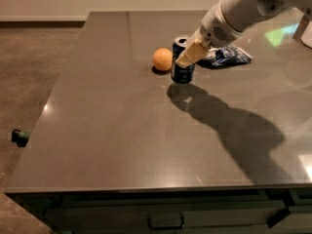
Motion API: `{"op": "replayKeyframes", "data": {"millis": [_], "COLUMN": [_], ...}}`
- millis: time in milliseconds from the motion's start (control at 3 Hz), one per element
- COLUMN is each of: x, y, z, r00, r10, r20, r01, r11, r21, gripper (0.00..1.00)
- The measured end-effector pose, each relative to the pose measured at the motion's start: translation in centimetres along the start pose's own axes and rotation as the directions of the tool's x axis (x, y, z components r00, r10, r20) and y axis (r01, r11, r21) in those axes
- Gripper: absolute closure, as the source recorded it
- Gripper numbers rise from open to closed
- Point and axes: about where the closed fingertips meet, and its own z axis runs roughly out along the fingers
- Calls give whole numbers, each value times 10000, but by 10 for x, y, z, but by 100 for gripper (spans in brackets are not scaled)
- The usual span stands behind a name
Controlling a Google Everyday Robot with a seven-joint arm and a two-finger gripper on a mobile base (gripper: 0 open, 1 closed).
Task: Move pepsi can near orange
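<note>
Tan fingers point(189, 55) of the pincer point(183, 57) are pinching the pepsi can point(183, 73). One finger lies slanted across the front of the can, and the other finger is hidden behind it. The can is upright, held in the pincer, a little above the dark grey worktop point(112, 130). Just to the left of the pincer, as seen here, the orange point(162, 59) sits very near the can; I cannot tell if they touch. To the right of the pincer and a little behind it, a blue-and-white snack bag point(229, 56) lies flat, partly covered by the white arm point(234, 13). From the pincer toward the near edge, the shadow point(229, 130) of the arm spreads over the worktop.
</note>
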Motion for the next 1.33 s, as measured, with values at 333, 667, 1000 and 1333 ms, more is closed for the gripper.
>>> {"op": "replayKeyframes", "data": {"millis": [333,667,1000,1333], "x": [2,3,5,7], "y": [-8,-13,-16,-16], "z": [14,24,33,38], "r00": [9998,9994,9990,9990], "r10": [-89,-169,-186,-135], "r20": [-203,-316,-415,-422], "r01": [90,171,184,123], "r11": [9999,9998,9998,9995], "r21": [60,79,-65,-278], "gripper": [84,61,36,13]}}
